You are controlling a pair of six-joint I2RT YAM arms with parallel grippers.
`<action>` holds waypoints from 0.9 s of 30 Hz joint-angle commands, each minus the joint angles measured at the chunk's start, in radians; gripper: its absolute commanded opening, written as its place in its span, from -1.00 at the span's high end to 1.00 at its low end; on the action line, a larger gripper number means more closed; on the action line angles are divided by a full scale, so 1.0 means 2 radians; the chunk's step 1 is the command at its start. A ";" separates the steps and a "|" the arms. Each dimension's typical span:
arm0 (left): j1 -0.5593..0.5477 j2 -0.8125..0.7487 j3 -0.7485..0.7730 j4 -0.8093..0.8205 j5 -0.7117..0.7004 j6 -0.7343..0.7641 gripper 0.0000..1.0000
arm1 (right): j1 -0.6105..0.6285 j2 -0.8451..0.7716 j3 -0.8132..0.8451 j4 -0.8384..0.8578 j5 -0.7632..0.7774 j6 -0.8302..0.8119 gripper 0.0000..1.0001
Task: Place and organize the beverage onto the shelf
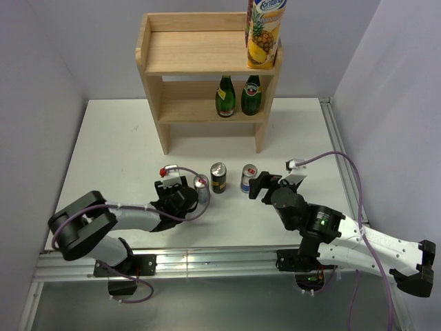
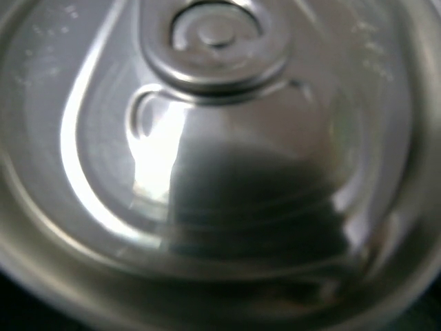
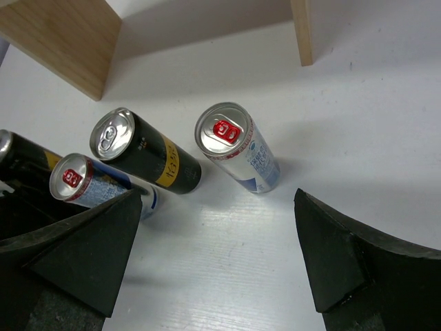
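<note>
Closest in, the right pincer [image 3: 216, 200] stands wide open with nothing between its black wedge-shaped fingers [image 3: 83, 255]. I judge the next move turns on the slim silver-blue aluminium can with a red pull tab [image 3: 241, 152]. It stands upright just ahead of the gap, its long axis vertical, so a level, side-on closing would suit its smooth round wall. The right arm is plainly the nearer one to it. Off to that pincer's left stand a glossy black-and-gold can [image 3: 148, 158] and a second silver-blue can [image 3: 79, 181], close together. Beyond those, the left pincer [image 1: 180, 187] sits at a can whose bare silver lid [image 2: 220, 172] fills its wrist view; whether it is clamped I cannot tell. Farther ahead, the light-wood two-tier shelf [image 1: 200, 52] holds two green glass bottles [image 1: 225, 96] on its lower board, with a tall yellow juice carton [image 1: 265, 31] on top.
</note>
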 commanded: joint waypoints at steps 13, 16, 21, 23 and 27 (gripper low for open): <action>0.005 -0.171 0.225 -0.140 0.023 0.176 0.99 | 0.004 0.011 -0.009 0.031 0.011 -0.001 -0.96; 0.022 -0.140 0.283 -0.143 0.037 0.209 0.99 | 0.004 0.015 -0.008 0.032 0.011 -0.001 -0.96; 0.067 -0.094 0.348 -0.140 0.069 0.236 0.99 | 0.004 0.008 -0.010 0.029 0.011 0.001 -0.96; 0.088 -0.083 0.371 -0.138 0.084 0.245 0.99 | 0.004 0.001 -0.013 0.027 0.009 0.002 -0.96; 0.110 -0.060 0.390 -0.118 0.100 0.257 0.99 | 0.004 0.000 -0.019 0.024 0.006 0.008 -0.95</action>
